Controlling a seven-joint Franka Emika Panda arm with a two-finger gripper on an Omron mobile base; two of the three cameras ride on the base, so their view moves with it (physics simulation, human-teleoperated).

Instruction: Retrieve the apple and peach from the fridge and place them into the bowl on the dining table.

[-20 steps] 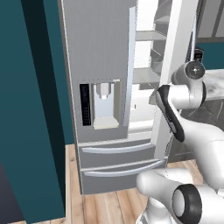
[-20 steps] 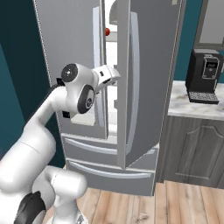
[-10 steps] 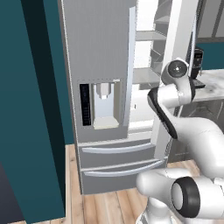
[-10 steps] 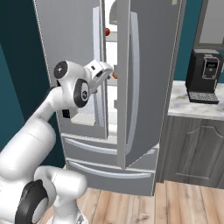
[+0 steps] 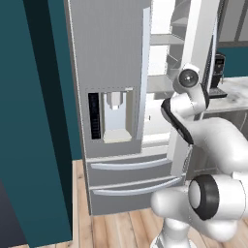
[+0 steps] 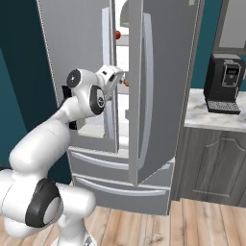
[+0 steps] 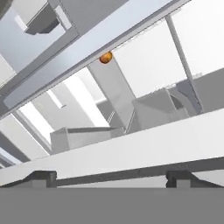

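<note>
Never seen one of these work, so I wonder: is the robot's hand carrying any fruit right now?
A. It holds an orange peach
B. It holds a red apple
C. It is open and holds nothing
C: in the hand view the peach sits far beyond the hand's spread tips.

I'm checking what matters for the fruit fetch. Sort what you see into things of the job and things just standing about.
Of the job:
- fridge, door open
- apple, on an upper shelf
- peach, on a shelf inside
- hand, open, at the door gap

Standing about:
- coffee machine
- counter
- cabinet
</note>
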